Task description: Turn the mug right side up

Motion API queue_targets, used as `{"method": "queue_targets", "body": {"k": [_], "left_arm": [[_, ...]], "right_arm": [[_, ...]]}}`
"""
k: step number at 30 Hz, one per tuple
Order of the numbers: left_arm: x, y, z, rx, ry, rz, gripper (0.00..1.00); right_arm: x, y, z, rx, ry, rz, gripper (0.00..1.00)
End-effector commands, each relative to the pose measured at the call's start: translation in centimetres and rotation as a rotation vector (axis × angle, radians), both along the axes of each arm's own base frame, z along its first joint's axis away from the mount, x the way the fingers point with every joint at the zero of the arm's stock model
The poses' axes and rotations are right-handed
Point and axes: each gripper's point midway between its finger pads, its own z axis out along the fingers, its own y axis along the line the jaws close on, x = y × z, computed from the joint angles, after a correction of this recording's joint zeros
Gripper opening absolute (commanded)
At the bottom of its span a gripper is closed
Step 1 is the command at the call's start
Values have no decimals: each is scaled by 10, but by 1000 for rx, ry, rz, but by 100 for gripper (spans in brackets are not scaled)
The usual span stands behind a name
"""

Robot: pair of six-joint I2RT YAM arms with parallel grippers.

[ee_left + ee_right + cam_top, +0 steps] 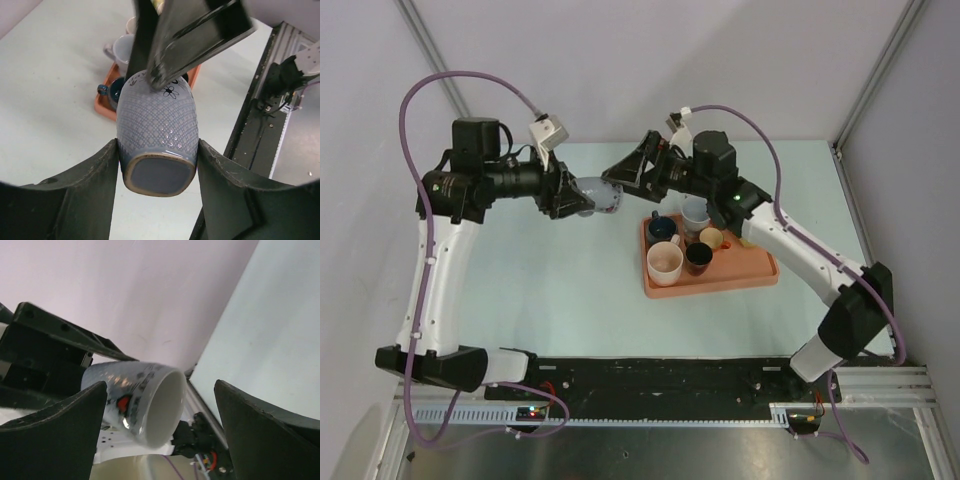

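Note:
A blue-grey patterned mug [600, 194] hangs on its side in mid-air above the table, left of the tray. My left gripper [572, 196] is shut on it: in the left wrist view both fingers press the sides of the mug [157, 125] near its base, which faces that camera. My right gripper [620, 178] stands open at the mug's mouth end. In the right wrist view the white inside of the mug [150, 400] lies between the wide-spread fingers [65, 435], with a clear gap to the right one.
An orange tray [760, 270] sits right of centre and holds several upright mugs, among them a cream one [665, 263], a dark one [698, 257] and a blue one [662, 228]. Frame posts stand at the table's far corners.

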Motion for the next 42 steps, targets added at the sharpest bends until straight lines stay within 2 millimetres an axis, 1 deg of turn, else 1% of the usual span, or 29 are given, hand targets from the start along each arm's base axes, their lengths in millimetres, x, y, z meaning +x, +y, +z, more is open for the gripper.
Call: {"method": "queue_targets", "body": {"k": [1, 2, 3, 4, 6, 7, 10, 13, 15, 18, 20, 21, 25, 28, 30, 32, 34, 37, 40, 42], "left_arm": [[-19, -15, 32, -87, -33, -82, 0], [-19, -15, 35, -88, -40, -85, 0], [-18, -15, 36, -85, -47, -84, 0], [-17, -15, 37, -83, -54, -82, 0], [-13, -14, 38, -75, -63, -74, 0], [-10, -14, 37, -68, -67, -68, 0], [-3, -11, 36, -46, -85, -49, 0], [2, -10, 34, -31, -97, -41, 0], [4, -10, 33, -29, -95, -41, 0], [8, -11, 30, -22, -93, -44, 0], [10, -10, 30, -19, -96, -43, 0], [11, -11, 29, -19, -96, -44, 0], [11, -12, 33, -28, -100, -54, 0], [11, -11, 35, -23, -113, -47, 0], [11, -10, 36, -18, -125, -42, 0], [10, -10, 37, -18, -131, -45, 0], [7, -13, 39, -35, -125, -65, 0], [0, -19, 45, -77, -108, -112, 0], [-3, -23, 49, -95, -107, -134, 0], [-6, -25, 52, -104, -108, -146, 0]], "right_arm": [[-20, 20, 43, 171, 1, 144, 91], [-22, 21, 47, 195, 4, 158, 89], [-25, 22, 47, 211, 14, 180, 85], [-28, 23, 54, 251, 17, 201, 80], [-37, 23, 61, 308, 37, 258, 65], [-41, 23, 62, 326, 47, 279, 62], [-51, 21, 64, 337, 68, 313, 62], [-53, 16, 58, 314, 91, 301, 61], [-56, 14, 61, 319, 93, 308, 59], [-63, 13, 69, 345, 88, 337, 61], [-65, 12, 72, 343, 85, 339, 63], [-65, 12, 71, 329, 86, 334, 64], [-60, 6, 68, 295, 82, 294, 80], [-54, 0, 64, 268, 84, 249, 85], [-51, -3, 62, 255, 81, 233, 86], [-53, -5, 67, 269, 76, 246, 82], [-59, -4, 74, 291, 67, 275, 74], [-69, 0, 87, 330, 46, 329, 62], [-79, 3, 106, 397, 28, 380, 51], [-82, 4, 115, 436, 24, 401, 33]]}}
